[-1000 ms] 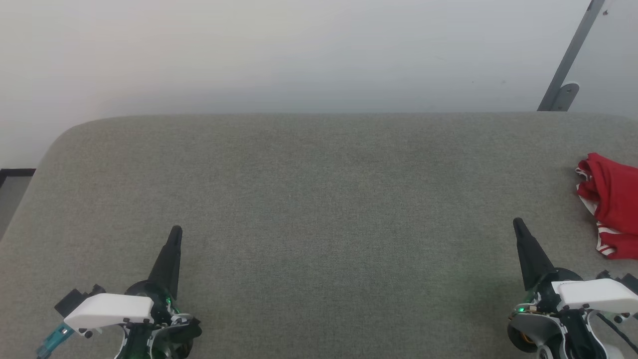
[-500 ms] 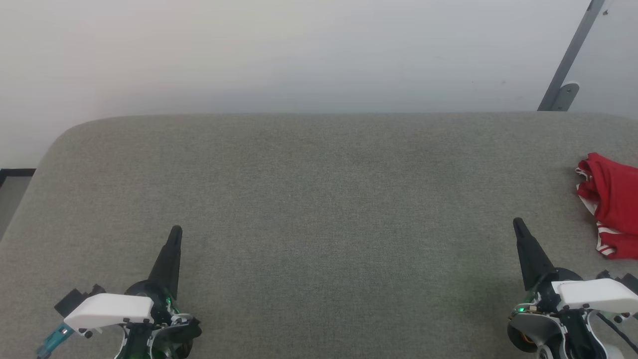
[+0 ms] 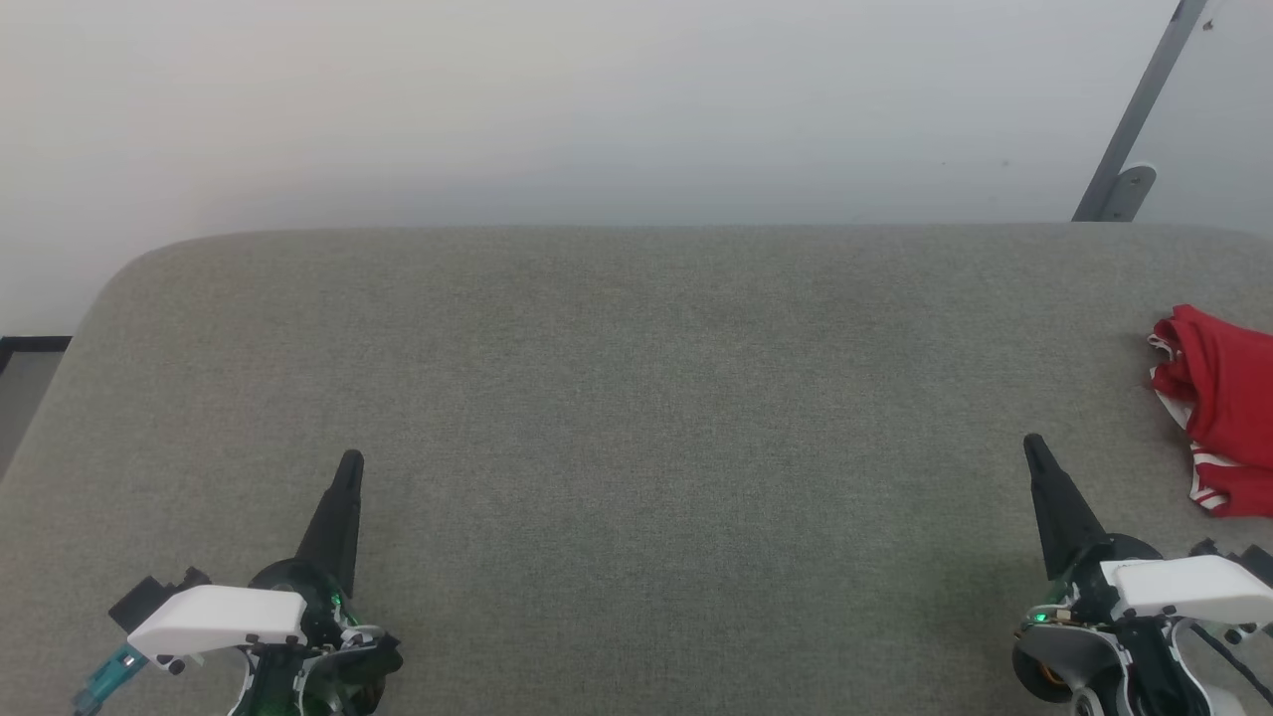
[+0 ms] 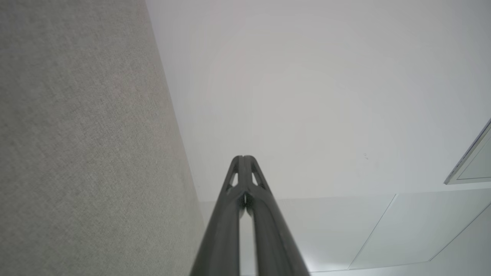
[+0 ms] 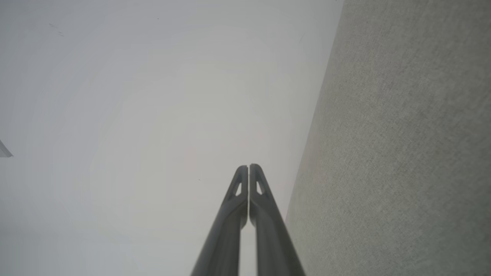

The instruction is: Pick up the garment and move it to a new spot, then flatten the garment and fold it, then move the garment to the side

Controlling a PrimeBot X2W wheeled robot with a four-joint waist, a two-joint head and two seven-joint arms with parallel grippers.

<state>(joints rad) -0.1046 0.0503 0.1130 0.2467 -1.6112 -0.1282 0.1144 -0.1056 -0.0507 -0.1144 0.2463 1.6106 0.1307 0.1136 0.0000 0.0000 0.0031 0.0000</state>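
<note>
Item: garment point(image 3: 1221, 408), red heap, 3 o'clock edge of counter point(image 3: 636, 398). Left claw point(image 3: 350, 462), right claw point(image 3: 1032, 447): clenched, empty. Pick-up advice: unclench right claw first, descend on top fold, pinch deep

The bench point(image 3: 636, 378) is covered in grey woven cloth, matt and finely grained. The garment point(image 3: 1223, 398) is soft, matt red cloth with white striped trim. The left gripper point(image 3: 350, 461) and right gripper point(image 3: 1032, 444) look like dark matt plastic, and the wrist covers point(image 3: 219, 615) like smooth white plastic. The wall point(image 3: 597, 99) is smooth and matt. The slanted strut point(image 3: 1134, 119) looks like grey metal.
</note>
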